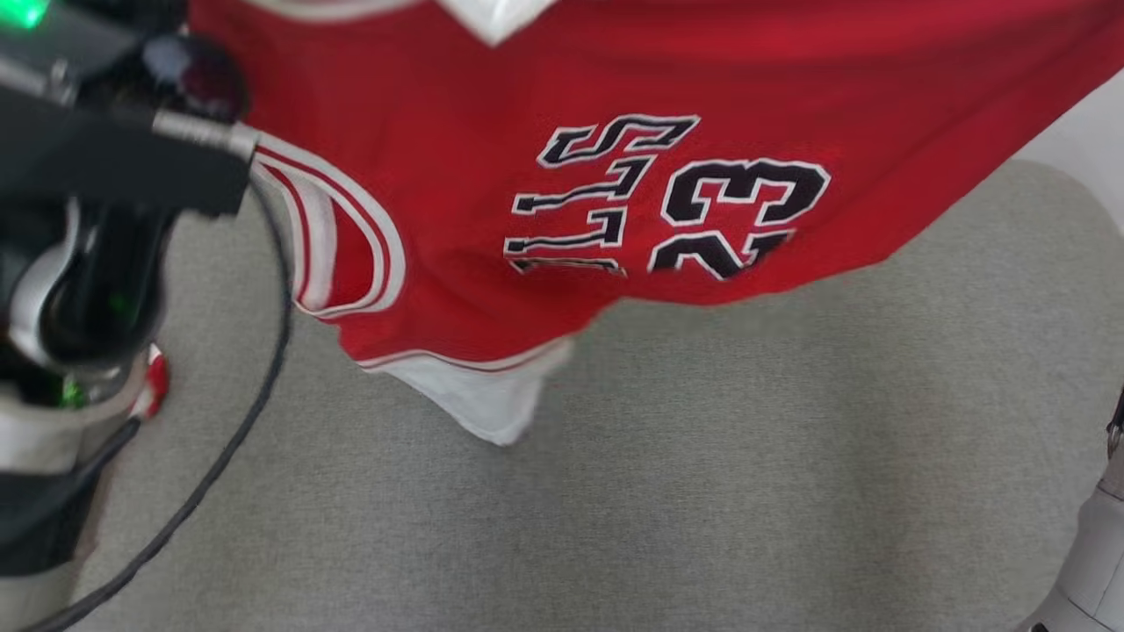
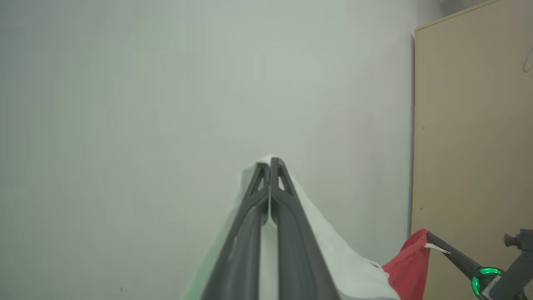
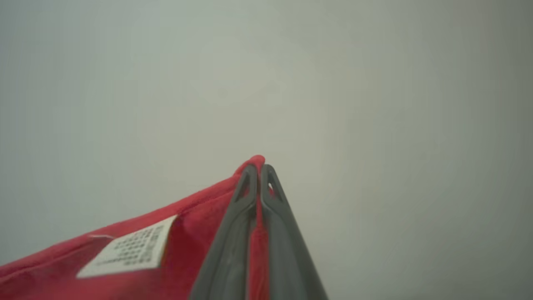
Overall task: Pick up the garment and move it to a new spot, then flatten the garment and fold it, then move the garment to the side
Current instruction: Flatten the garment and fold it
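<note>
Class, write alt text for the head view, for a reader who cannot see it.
A red jersey with black, white-edged letters and the number 23 hangs over a grey fabric surface. A dark robot arm and its black cable sit at the left edge.

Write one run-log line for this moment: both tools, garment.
stage: jersey held up | left tool: shut on white part | right tool: shut on red edge | jersey: hanging over grey surface

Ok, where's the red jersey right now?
Hanging across the top of the head view over the grey surface, the red jersey is pinched by the left gripper and the right gripper.
</note>
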Motion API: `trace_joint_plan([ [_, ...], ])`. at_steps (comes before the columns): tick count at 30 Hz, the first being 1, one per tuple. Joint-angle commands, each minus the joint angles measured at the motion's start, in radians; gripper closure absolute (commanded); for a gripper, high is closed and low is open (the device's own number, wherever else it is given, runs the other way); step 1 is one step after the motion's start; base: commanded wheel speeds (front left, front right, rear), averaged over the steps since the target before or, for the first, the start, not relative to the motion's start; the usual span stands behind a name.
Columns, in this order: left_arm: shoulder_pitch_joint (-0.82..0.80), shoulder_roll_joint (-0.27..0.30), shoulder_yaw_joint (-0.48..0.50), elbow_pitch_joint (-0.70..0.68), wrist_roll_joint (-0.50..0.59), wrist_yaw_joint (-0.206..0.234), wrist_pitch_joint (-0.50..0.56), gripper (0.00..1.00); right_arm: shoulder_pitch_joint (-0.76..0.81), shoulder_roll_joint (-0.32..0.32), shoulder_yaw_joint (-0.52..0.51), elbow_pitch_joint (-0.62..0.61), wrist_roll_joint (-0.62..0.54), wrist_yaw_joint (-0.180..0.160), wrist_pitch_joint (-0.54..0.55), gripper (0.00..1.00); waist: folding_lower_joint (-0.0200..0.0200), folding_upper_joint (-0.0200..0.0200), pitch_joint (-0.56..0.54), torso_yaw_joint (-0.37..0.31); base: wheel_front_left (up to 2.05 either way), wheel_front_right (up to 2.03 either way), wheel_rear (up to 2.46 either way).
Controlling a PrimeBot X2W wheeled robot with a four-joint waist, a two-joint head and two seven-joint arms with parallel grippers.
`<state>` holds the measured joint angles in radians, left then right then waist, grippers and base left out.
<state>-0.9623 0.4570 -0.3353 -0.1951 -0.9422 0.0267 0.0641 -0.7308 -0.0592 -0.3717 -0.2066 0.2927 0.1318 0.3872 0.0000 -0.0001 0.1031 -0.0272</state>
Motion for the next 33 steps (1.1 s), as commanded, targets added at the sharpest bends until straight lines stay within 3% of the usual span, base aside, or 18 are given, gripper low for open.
trace_joint_plan([
  [1, -0.028, -0.038, -0.015, 0.038, -0.038, 0.006, 0.026, 1.0, 0.006, 0.01, -0.013, 0.053, 0.035, -0.002, 0.062, 1.0, 0.0, 0.0001, -0.002, -0.013, 0.0, 0.0, 0.0],
  [4, -0.071, -0.068, -0.007, 0.089, -0.05, 0.023, 0.022, 1.0, -0.036, 0.006, -0.042, 0.055, 0.04, -0.001, 0.056, 1.0, 0.0, 0.0001, 0.011, -0.021, 0.0, 0.0, 0.0],
  [9, -0.079, -0.091, -0.033, 0.152, -0.038, 0.013, 0.012, 1.0, -0.03, 0.008, -0.046, 0.095, 0.097, -0.001, 0.06, 1.0, 0.0, 0.0001, 0.032, -0.033, 0.0, 0.0, 0.0],
  [15, -0.132, -0.122, -0.007, 0.187, -0.055, 0.011, -0.021, 1.0, -0.082, 0.008, -0.039, 0.104, 0.147, -0.001, -0.016, 1.0, 0.0, 0.0001, 0.06, -0.05, 0.0, 0.0, 0.0],
  [18, -0.173, -0.129, 0.01, 0.196, -0.051, 0.014, -0.038, 1.0, -0.131, 0.008, -0.06, 0.113, 0.188, -0.001, -0.075, 1.0, 0.0, 0.0001, 0.08, -0.057, 0.0, 0.0, 0.0],
  [25, -0.341, -0.209, 0.121, 0.248, -0.083, 0.025, -0.169, 1.0, -0.313, 0.009, -0.053, 0.185, 0.234, -0.001, -0.364, 1.0, 0.0, 0.0001, 0.163, -0.098, 0.0, 0.0, 0.0],
  [29, -0.314, -0.203, 0.063, 0.29, -0.068, -0.006, -0.131, 1.0, -0.277, 0.008, 0.036, 0.237, 0.185, -0.001, -0.364, 1.0, 0.0, 0.0001, 0.196, -0.103, 0.0, 0.0, 0.0],
  [33, -0.201, -0.177, 0.0, 0.312, -0.059, -0.022, -0.088, 1.0, -0.191, 0.009, 0.07, 0.282, 0.133, -0.001, -0.288, 1.0, 0.0, 0.0001, 0.214, -0.092, 0.0, 0.0, 0.0],
])
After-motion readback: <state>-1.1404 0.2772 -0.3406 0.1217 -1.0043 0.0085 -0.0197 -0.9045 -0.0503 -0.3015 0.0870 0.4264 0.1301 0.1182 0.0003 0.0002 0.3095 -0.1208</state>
